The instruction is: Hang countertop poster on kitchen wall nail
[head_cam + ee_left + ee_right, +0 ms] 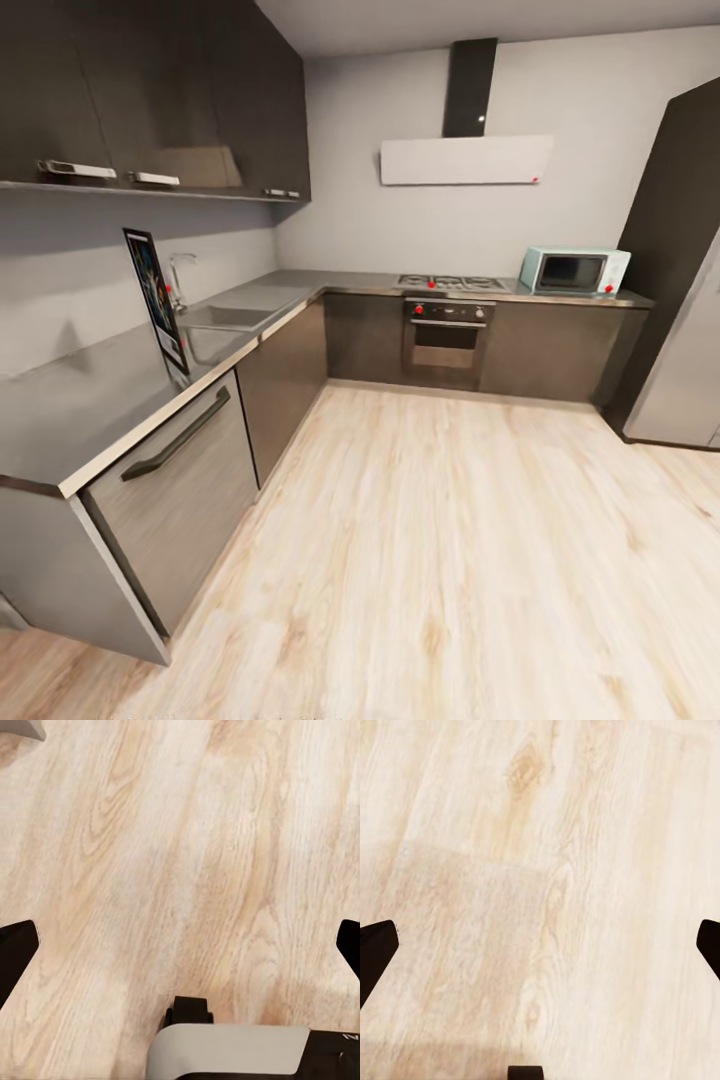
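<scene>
From the head camera, the robot looks across an L-shaped kitchen. The poster [156, 298] stands upright on the kitchen countertop [80, 400], on the left run, seen nearly edge-on, just beside the inset sink [225, 318] and near the chrome tap [177, 277]. Further along sit the gas hob [452, 282], the oven [447, 335] below it, and a pale blue microwave [573, 270]. A dishwasher front [175, 480] lies under the worktop close to the poster. No wall nail can be made out at this size.

In the left wrist camera, the left gripper [180, 945] points down at the wooden floor [187, 855]; its dark fingertips [15, 952] sit at the far edges of the frame, spread wide, holding nothing.

The right wrist camera shows the same: the right gripper [540, 945] spread wide and empty over pale planks.

The step in hand appears to be the approach. Next, the base likely needs to close on the counter and an arm must rise to the poster's frame.
</scene>
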Robot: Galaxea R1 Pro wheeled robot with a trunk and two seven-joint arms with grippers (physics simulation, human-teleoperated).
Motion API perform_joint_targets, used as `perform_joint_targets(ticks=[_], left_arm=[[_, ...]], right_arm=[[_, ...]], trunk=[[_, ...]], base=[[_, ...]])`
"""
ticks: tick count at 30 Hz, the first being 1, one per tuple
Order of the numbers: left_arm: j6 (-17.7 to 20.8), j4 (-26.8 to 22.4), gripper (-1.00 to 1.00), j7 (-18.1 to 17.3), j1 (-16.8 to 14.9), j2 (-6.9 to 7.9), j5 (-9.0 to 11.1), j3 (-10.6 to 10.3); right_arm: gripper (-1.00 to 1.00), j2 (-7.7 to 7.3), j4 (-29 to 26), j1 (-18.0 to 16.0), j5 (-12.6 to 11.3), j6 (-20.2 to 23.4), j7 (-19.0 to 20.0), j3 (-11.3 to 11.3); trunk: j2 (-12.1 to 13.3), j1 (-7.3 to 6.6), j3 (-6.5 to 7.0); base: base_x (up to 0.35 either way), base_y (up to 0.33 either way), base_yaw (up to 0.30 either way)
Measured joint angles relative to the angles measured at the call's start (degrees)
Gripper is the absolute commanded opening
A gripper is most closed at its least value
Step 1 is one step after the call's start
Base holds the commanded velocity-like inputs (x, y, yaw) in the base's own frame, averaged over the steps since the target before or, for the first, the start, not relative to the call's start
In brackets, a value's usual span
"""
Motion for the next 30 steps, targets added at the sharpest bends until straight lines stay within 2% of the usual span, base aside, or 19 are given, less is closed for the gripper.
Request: perform_joint_targets(ticks=[20,30], left_arm=[[0.01,0.0,1.0,0.0,0.0,0.0,0.0,0.0],[0.07,0.02,1.0,0.03,0.0,0.0,0.0,-0.01]], right_arm=[[1.0,-0.02,0.0,0.0,0.0,0.02,0.03,0.03],[1.0,-0.09,-0.03,0.0,-0.07,0.07,0.22,0.08]], trunk=[[0.0,0.0,-0.76],[0.0,-0.02,-0.9]], base=[[0.0,0.0,0.26],[0.07,-0.077,0.133]])
